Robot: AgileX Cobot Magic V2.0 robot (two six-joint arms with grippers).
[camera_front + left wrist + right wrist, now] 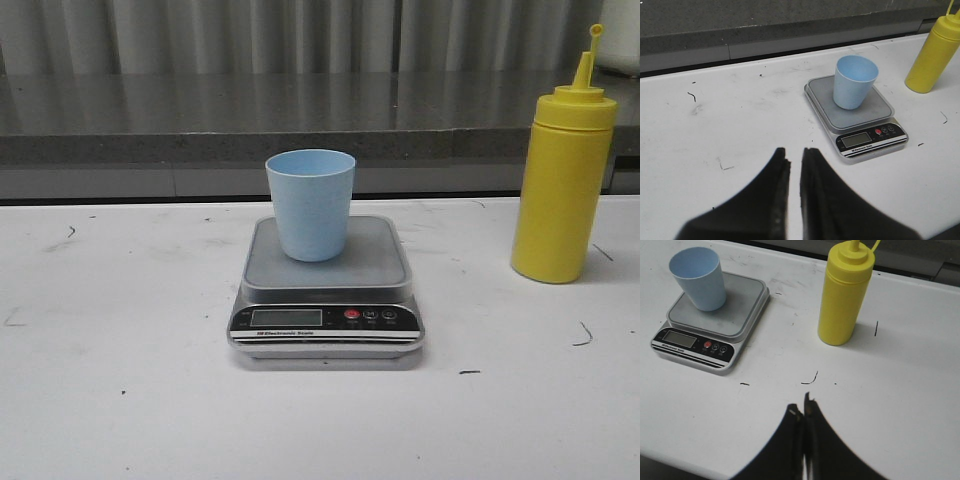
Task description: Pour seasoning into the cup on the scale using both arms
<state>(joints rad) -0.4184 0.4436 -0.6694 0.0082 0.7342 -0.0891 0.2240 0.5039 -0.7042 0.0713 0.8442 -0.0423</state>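
The pale blue cup (310, 205) stands upright and empty on the silver scale (385, 262) at the table's middle. The yellow seasoning bottle (560, 190) stands upright to the right of the scale, apart from it. No arm shows in the front view. In the left wrist view my left gripper (794, 150) hangs over bare table, well short of the scale (870, 140) and cup (854, 82), jaws nearly together and empty. In the right wrist view my right gripper (801, 402) is shut and empty, short of the bottle (844, 300) and the scale (747, 315).
The white table (120, 380) has small dark scuff marks. A grey ledge (200, 120) and a curtain run along the back edge behind the scale and bottle.
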